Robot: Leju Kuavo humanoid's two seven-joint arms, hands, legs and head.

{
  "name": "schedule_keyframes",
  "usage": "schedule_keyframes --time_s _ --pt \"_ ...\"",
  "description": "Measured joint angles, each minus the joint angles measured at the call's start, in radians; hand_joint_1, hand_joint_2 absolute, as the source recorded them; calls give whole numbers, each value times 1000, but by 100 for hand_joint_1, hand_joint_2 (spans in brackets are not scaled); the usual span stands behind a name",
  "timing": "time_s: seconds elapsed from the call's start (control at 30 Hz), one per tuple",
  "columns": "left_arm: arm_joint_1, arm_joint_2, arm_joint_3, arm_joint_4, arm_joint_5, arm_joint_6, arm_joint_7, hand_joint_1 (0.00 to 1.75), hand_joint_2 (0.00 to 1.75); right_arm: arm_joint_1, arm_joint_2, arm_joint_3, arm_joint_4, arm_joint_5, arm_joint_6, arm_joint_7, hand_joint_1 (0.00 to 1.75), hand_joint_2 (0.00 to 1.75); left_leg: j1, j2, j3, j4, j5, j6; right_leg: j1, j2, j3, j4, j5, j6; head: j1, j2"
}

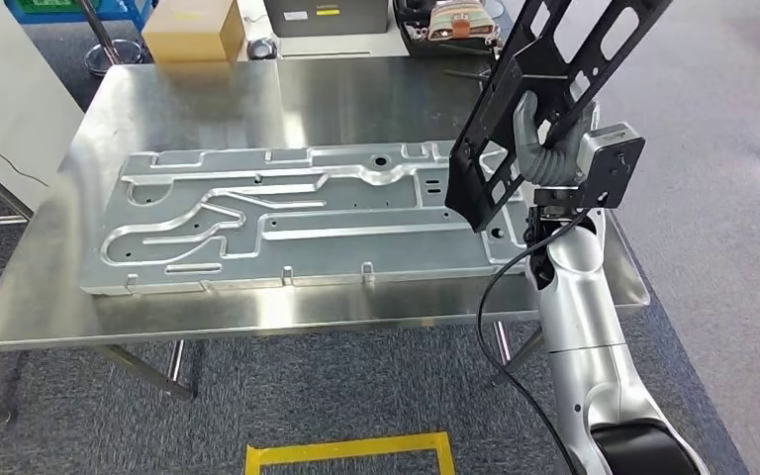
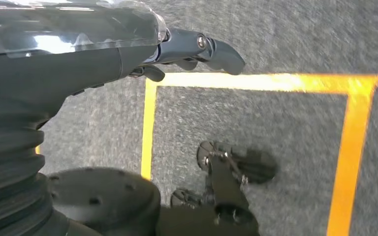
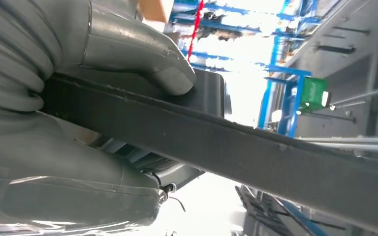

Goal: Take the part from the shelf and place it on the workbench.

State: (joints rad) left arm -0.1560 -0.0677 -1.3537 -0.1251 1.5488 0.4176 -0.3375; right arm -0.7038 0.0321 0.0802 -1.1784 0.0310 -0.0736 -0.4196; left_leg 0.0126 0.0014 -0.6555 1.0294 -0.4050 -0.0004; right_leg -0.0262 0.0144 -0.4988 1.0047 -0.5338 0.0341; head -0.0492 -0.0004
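Observation:
The part (image 1: 554, 89) is a long black metal bracket with slotted cut-outs. My right hand (image 1: 544, 139) grips it near its lower end and holds it tilted in the air over the right end of the steel workbench (image 1: 356, 89). In the right wrist view my thumb (image 3: 138, 54) presses on the black part (image 3: 256, 147), which runs across the picture. My left hand (image 2: 128, 54) hangs over the carpet beside my body, its fingers apart and holding nothing.
A large machined silver plate (image 1: 297, 218) covers most of the workbench. A cardboard box (image 1: 193, 30) and a grey case (image 1: 327, 15) stand beyond the far edge. Yellow tape (image 1: 346, 450) marks the carpet in front of the bench.

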Motion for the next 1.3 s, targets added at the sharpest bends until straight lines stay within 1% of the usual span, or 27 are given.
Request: schedule_keyframes --time_s 0.07,0.1,0.13,0.2,0.23,0.27,0.3,0.33,0.37,0.4,0.43,0.47,0.53,0.6,0.63,0.7,0.73,0.77,0.8,0.87,0.9,0.93,1.03,1.1,1.17,1.23,1.3 --pt "-2 1 0 0 1 0 -1 0 175 -24 -6 -2 9 8 -5 1 175 175 2 -3 20 -11 -9 15 -1 -4 -11 36 -1 7 0 0" --pt "-4 1 1 0 2 0 -3 0 175 -34 -9 -2 14 21 -14 3 175 175 3 -4 33 -18 -14 21 -2 -6 -34 80 -8 9 0 0" --pt "-5 2 1 0 4 -2 -4 0 175 -45 -12 -2 22 46 -32 12 175 175 4 -5 46 -23 -19 25 -2 -8 -71 141 -24 10 0 0" --pt "-4 1 3 0 11 -9 -7 0 175 -83 -25 -1 51 131 -88 52 175 175 2 -9 67 -26 -33 30 0 -9 -155 254 -78 12 0 0" --pt "-1 0 6 0 15 -14 -8 0 175 -119 -35 0 75 187 -121 83 175 175 1 -11 77 -27 -41 30 1 -9 -188 279 -98 11 0 0" --pt "2 0 10 0 17 -18 -8 0 175 -166 -46 2 105 249 -150 116 175 175 -1 -14 86 -27 -49 31 2 -9 -207 272 -97 8 0 0" --pt "6 -1 15 0 19 -21 -8 0 175 -224 -57 6 140 315 -174 151 175 175 -3 -17 95 -27 -57 31 4 -9 -214 235 -69 3 0 0" --pt "9 -1 20 0 21 -23 -7 0 175 -288 -69 13 180 385 -190 187 175 175 -6 -19 102 -27 -65 31 8 -9 -213 174 -10 -5 0 0" --pt "11 -3 24 0 21 -24 -5 0 175 -350 -79 24 224 458 -199 223 175 175 -8 -21 109 -25 -73 29 12 -9 -208 109 58 -14 0 0" --pt "14 -5 27 0 21 -24 -3 0 175 -408 -88 39 270 534 -201 258 175 175 -10 -23 113 -25 -80 25 17 -9 -201 56 114 -21 0 0" --pt "16 -7 31 -1 21 -23 -1 0 175 -459 -93 60 316 610 -197 290 175 175 -10 -24 116 -25 -86 20 22 -9 -196 23 152 -27 0 0" --pt "17 -9 34 -1 21 -23 2 0 175 -502 -96 86 359 687 -192 315 175 175 -10 -25 120 -26 -92 13 27 -9 -193 11 161 -32 0 0" --pt "10 -10 40 -2 20 -19 9 0 175 -569 -97 154 434 840 -185 350 175 175 -9 -24 127 -28 -101 2 27 -11 -181 4 156 -42 1 0" --pt "-4 -12 42 -2 15 -16 12 0 175 -603 -89 234 504 987 -196 386 175 175 -9 -19 117 15 -122 -7 20 -13 -156 -11 150 -50 1 0" --pt "-9 -12 42 -2 12 -15 14 0 175 -606 -81 278 541 1060 -201 411 175 175 -7 -15 95 67 -143 -12 19 -14 -141 -18 147 -53 1 0" --pt "-15 -14 42 -2 6 -15 19 0 175 -594 -58 373 617 1205 -197 470 175 175 -4 -10 28 198 -188 -23 19 -13 -119 -22 136 -57 1 0" --pt "-17 -14 42 -2 4 -15 23 0 175 -584 -44 420 650 1264 -188 496 175 175 -2 -9 -6 243 -194 -27 19 -11 -112 -21 131 -58 1 0" --pt "-19 -15 42 -2 3 -15 27 0 175 -575 -28 462 676 1306 -178 515 175 175 -2 -9 -28 253 -180 -29 19 -7 -108 -19 126 -58 1 0" --pt "-22 -16 42 -2 2 -15 32 0 175 -570 -11 497 697 1332 -167 527 175 175 -1 -9 -32 223 -144 -29 19 -4 -106 -16 122 -57 1 0" --pt "-26 -17 42 -2 2 -14 40 0 175 -569 23 546 730 1353 -143 531 175 175 -1 -8 -4 95 -45 -25 19 1 -100 -10 112 -54 1 0" --pt "-27 -17 42 -2 1 -14 43 0 175 -569 36 561 742 1358 -131 527 175 175 -2 -8 11 41 -11 -22 20 2 -98 -9 109 -51 1 0" --pt "-28 -17 42 -2 1 -13 45 0 175 -570 43 570 751 1360 -123 524 175 175 -3 -7 19 8 7 -19 21 2 -96 -8 107 -49 1 0" --pt "-28 -17 42 -2 1 -12 47 0 175 -570 49 577 759 1361 -116 520 175 175 -4 -7 20 -4 5 -17 22 2 -95 -8 106 -48 1 0" --pt "-30 -21 42 -2 1 -8 52 0 175 -564 65 590 771 1361 -108 508 175 175 -7 -6 24 -19 4 -11 24 1 -100 -5 105 -46 1 0" --pt "-34 -28 41 -3 0 4 60 0 175 -541 114 611 796 1356 -109 485 175 175 -10 -8 27 -32 8 -3 24 0 -104 -3 101 -46 1 0" --pt "-39 -33 41 -3 -4 13 64 0 175 -516 160 625 812 1350 -122 473 175 175 -11 -10 26 -32 10 1 23 -2 -102 -6 101 -47 1 0" --pt "-44 -34 40 -3 -8 14 63 0 175 -500 185 633 819 1352 -131 470 175 175 -12 -10 26 -32 10 2 23 -2 -101 -8 102 -45 1 0"
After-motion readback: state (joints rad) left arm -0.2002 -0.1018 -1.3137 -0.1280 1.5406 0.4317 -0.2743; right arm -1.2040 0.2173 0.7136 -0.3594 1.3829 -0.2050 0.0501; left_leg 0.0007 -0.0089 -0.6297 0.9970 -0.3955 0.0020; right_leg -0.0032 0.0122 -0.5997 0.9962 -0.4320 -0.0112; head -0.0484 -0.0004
